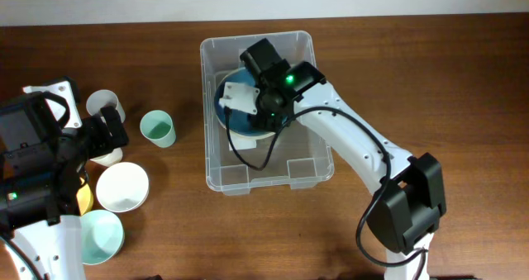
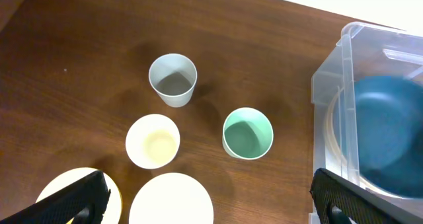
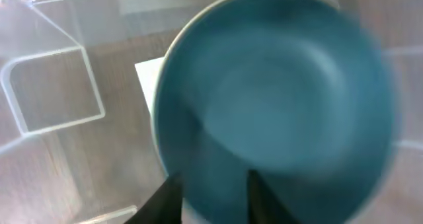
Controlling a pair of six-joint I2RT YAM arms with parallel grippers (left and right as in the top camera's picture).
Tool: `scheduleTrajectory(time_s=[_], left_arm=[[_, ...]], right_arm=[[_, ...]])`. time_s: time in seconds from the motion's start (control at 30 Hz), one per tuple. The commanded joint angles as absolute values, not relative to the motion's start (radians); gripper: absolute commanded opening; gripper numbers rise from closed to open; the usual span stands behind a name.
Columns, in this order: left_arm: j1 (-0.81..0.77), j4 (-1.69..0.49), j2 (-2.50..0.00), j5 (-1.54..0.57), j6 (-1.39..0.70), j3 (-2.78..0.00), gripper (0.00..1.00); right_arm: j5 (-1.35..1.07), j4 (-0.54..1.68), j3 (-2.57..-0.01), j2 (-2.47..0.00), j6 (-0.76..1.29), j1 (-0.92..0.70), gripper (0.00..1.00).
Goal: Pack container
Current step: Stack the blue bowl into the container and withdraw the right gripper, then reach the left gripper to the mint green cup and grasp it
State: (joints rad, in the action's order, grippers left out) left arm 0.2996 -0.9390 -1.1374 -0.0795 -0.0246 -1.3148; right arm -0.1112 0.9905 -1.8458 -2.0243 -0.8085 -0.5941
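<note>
The clear container (image 1: 208, 115) stands mid-table; its wall shows in the left wrist view (image 2: 327, 78) and its base in the right wrist view (image 3: 53, 85). My right gripper (image 1: 256, 94) reaches into it. Its fingers (image 3: 211, 178) straddle the rim of a blue bowl (image 3: 277, 98), opening to release it. The blue bowl (image 1: 225, 98) sits inside the bin; its cream outside shows in the left wrist view (image 2: 332, 141). The right wrist view is blurred. My left gripper (image 1: 111, 135) is open and empty (image 2: 211, 211) above the table to the left.
Left of the bin stand a grey-white cup (image 2: 172, 80), a green cup (image 2: 247, 133) and a cream cup (image 2: 153, 141). Nearer are a white bowl (image 2: 172, 201), a yellow dish (image 2: 63, 184) and a mint bowl (image 1: 101, 234). The label (image 3: 147, 75) lies on the bin's base.
</note>
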Motion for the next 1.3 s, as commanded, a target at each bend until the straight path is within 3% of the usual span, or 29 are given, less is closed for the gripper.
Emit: scheduleTrajectory(time_s=[0.0,0.13,0.37,0.4,0.43,0.47,0.5,0.73,0.9,1.1,1.27], left_arm=[[0.304,-0.941,-1.14,-0.098,-0.034,-1.328,0.99],[0.304,-0.944,-1.14,-0.098,-0.034,-1.328,1.0],[0.304,-0.944,-1.14,-0.097,-0.034,-1.328,1.0],[0.304,-0.944,-1.14,-0.097,-0.034,-1.328,1.0],[0.304,-0.944,-1.14,-0.097,-0.034,-1.328,1.0],[0.304,-0.944,-1.14,-0.097,-0.034,-1.328,1.0],[0.304,-0.944,-1.14,-0.098,-0.034,-1.328,1.0],[0.299,-0.955,-1.156,-0.121,-0.035,-1.328,0.99],[0.191,-0.968,-1.203,-0.075,-0.034,-1.355,0.99],[0.027,-0.994,-1.337,0.019,-0.035,-1.441,0.99],[0.014,-0.997,-1.446,0.023,-0.078,-1.5,0.99]], right_arm=[[-0.124,1.008,-1.855,-2.02,-0.768,-0.582,0.31],[-0.124,1.029,-1.856,-2.015,-0.737,-0.582,0.32],[-0.12,1.034,-1.957,-1.858,-0.268,-0.492,0.33],[-0.12,1.034,-1.972,-1.826,-0.176,-0.446,0.39],[-0.121,1.034,-1.977,-1.8,-0.104,-0.406,0.59],[-0.123,1.038,-1.977,-1.77,-0.019,-0.354,0.86],[-0.128,1.05,-1.977,-1.753,0.032,-0.315,0.99],[-0.181,1.267,-1.973,-1.723,0.162,0.053,0.99],[-0.181,1.422,-1.973,-1.708,0.207,0.214,1.0],[-0.18,1.483,-1.799,-1.517,0.198,0.268,1.0],[-0.176,1.443,-1.523,-1.304,0.145,0.247,0.99]])
